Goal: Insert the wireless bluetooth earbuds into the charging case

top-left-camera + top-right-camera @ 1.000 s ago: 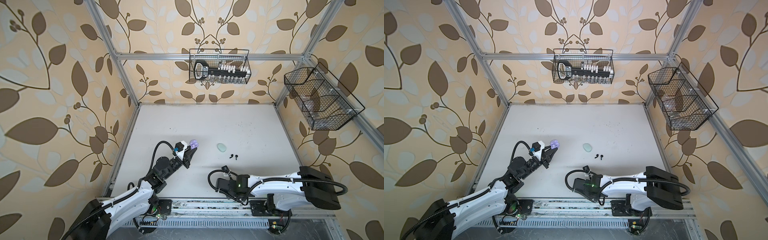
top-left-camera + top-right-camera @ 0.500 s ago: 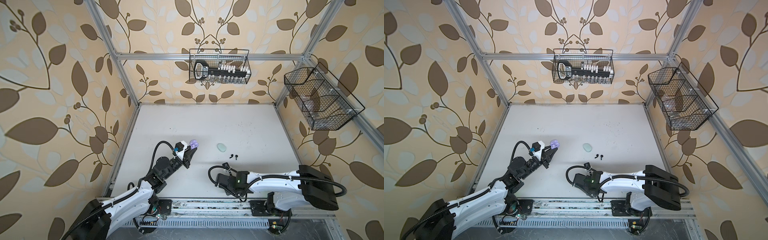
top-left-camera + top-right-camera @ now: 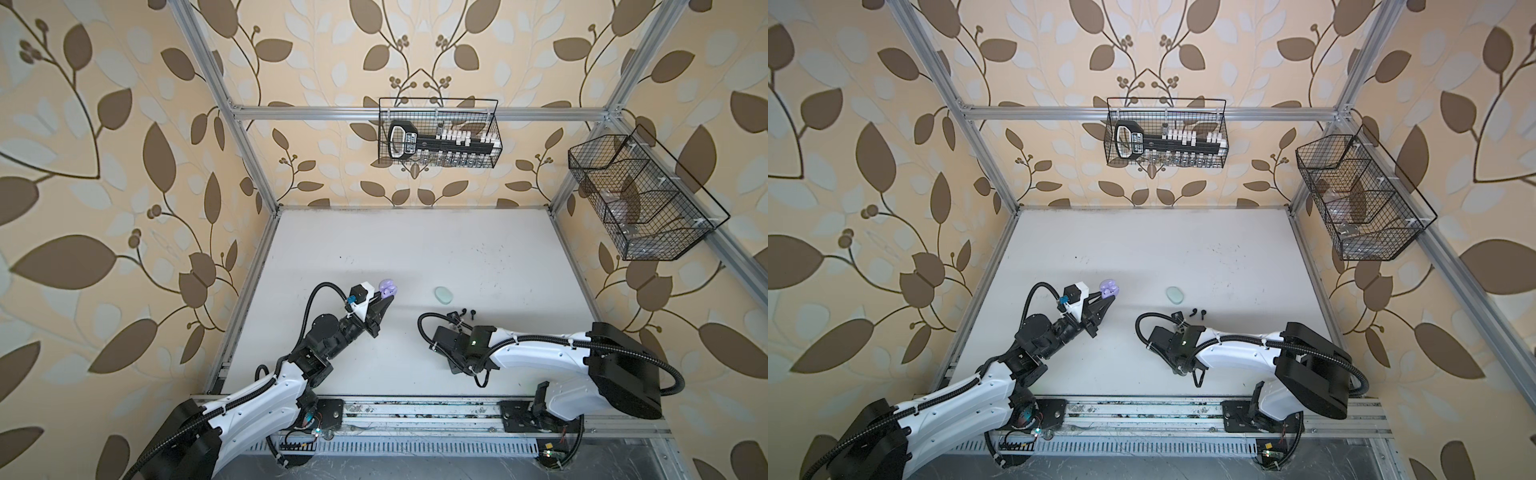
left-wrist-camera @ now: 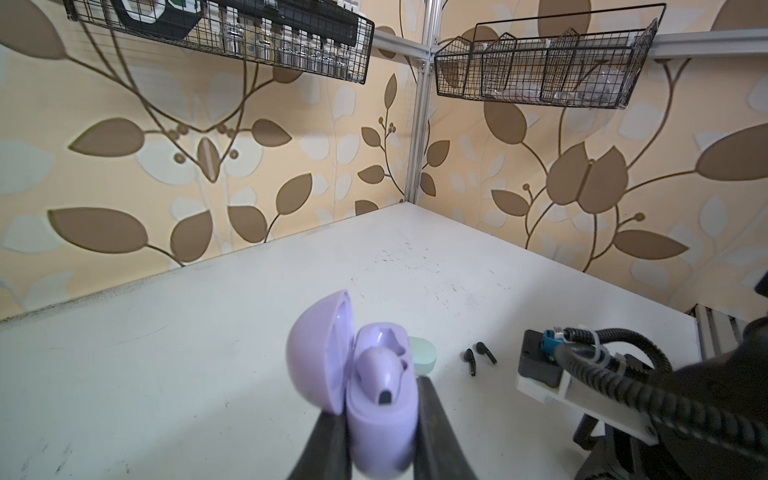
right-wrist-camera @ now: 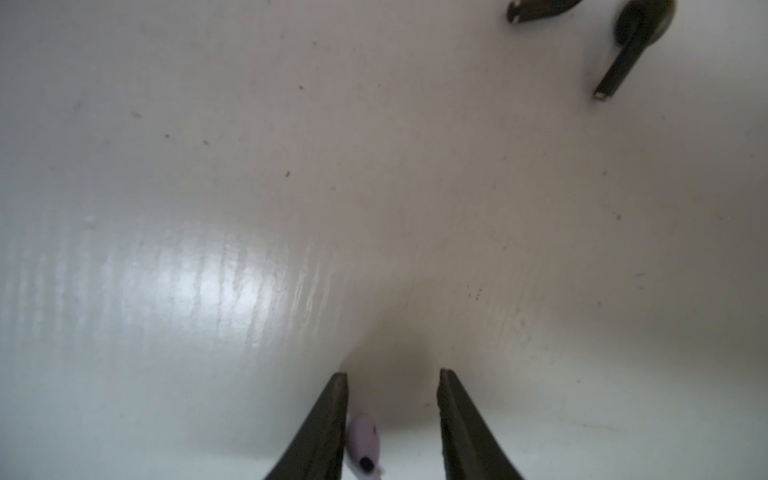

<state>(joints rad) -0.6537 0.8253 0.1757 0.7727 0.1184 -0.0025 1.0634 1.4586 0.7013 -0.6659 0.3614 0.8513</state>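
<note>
The left gripper (image 4: 379,401) is keeping its fingers (image 4: 432,419) clamped on the open lavender charging case (image 4: 374,440), with one seated earbud (image 4: 384,374) inside. The right gripper (image 5: 392,374) is holding its fingers (image 5: 328,415) apart, low over the tabletop (image 3: 415,249). A loose lavender earbud (image 5: 363,440) is lying between them, just beside one finger. Two black earbuds (image 4: 478,359) are lying nearby.

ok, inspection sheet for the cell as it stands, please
surface: white table, dark scuffs.
job's things: lavender case open, one seated earbud; loose lavender earbud, two black earbuds, closed mint case on table.
clutter: nothing seen.
grippers: left tool shut on lavender case; right tool open astride loose lavender earbud.
cables: black cable loops at both wrists.
surroundings: two wire baskets on leaf-papered walls.
</note>
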